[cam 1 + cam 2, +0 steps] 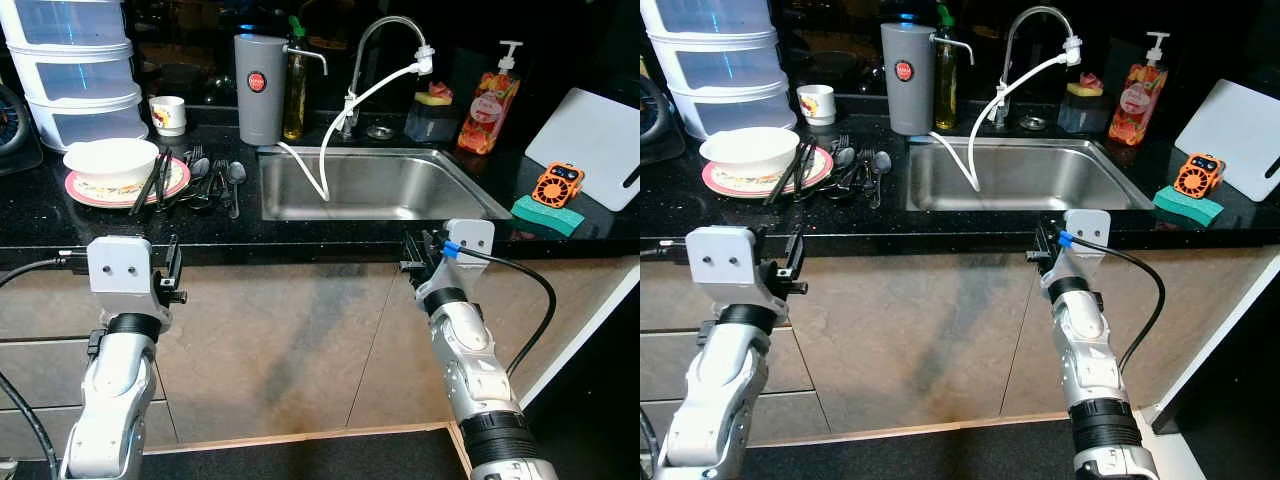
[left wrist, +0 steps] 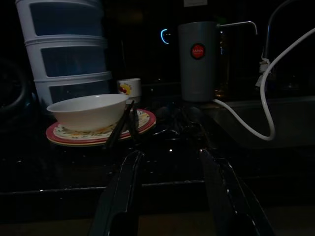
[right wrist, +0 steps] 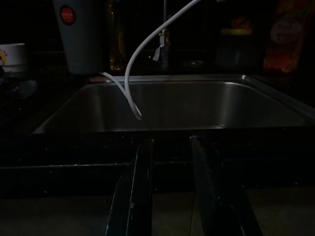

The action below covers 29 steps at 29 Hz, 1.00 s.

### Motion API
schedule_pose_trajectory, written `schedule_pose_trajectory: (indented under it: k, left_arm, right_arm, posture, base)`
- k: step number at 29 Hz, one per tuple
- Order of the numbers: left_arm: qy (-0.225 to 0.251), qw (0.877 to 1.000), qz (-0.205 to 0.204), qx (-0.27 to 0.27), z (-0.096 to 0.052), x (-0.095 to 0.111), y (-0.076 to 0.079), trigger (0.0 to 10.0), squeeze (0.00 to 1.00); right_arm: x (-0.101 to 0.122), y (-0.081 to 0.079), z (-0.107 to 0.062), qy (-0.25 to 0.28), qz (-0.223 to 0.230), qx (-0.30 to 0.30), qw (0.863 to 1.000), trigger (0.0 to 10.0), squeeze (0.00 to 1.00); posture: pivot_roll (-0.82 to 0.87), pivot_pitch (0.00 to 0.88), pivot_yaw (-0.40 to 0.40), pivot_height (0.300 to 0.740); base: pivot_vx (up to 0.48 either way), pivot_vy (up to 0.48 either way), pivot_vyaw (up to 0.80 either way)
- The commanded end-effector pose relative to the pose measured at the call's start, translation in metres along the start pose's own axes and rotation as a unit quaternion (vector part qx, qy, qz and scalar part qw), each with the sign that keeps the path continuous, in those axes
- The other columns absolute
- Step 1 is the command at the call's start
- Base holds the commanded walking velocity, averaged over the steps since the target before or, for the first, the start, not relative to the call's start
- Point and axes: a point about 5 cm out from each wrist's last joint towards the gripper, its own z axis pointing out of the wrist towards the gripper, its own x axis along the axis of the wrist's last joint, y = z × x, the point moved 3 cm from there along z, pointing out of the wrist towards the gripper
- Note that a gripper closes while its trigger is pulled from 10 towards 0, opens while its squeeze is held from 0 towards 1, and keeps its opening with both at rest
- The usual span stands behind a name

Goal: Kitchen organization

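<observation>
- A white bowl (image 1: 110,158) sits on a red-rimmed plate (image 1: 172,186) on the black counter (image 1: 40,215), left of the steel sink (image 1: 370,187); black chopsticks (image 1: 153,181) lean against the bowl.
- Spoons and forks (image 1: 215,180) lie beside the plate.
- A white hose (image 1: 340,125) hangs into the sink.
- Left gripper (image 2: 170,189) hovers released at the counter edge before the plate; right gripper (image 3: 170,184), also unclenched, faces the sink.
</observation>
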Motion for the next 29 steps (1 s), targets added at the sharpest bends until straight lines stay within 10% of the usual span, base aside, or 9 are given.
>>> schedule_pose_trajectory:
  k: [1,29]
  left_arm:
    - [-0.005,1.000,-0.002,-0.005,0.0001,-0.0006,0.0026,10.0,0.00]
    - [-0.001,1.000,-0.002,-0.017,0.0011,0.0018,0.0068,10.0,0.00]
  right_arm:
    - [-0.0070,0.0028,-0.0031,-0.015,0.007,-0.006,1.000,10.0,0.00]
    - [-0.0090,0.0023,-0.0046,-0.020,0.009,-0.005,1.000,10.0,0.00]
  posture:
    - [0.03,0.027,-0.061,0.740]
    - [0.03,0.026,-0.059,0.740]
  base:
    - [0.330,0.000,0.00]
    - [0.378,0.000,0.00]
